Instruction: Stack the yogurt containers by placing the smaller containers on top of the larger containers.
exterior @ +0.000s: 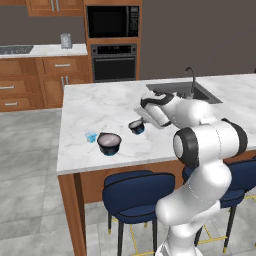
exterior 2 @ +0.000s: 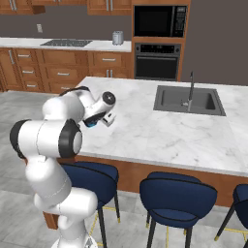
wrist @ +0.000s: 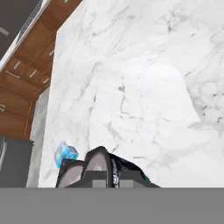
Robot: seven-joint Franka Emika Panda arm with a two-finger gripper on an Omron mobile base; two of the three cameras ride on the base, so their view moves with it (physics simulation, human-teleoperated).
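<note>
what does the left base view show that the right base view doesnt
Left base view: the wide dark tub and the tiny blue cup standing apart on the counter, and the small dark tub at the gripper, which is shut on its rim.
Right base view: the arm covers that spot; it gives the stovetop on the back counter.
Both: the marble island, sink, faucet, ovens, blue stools.
</note>
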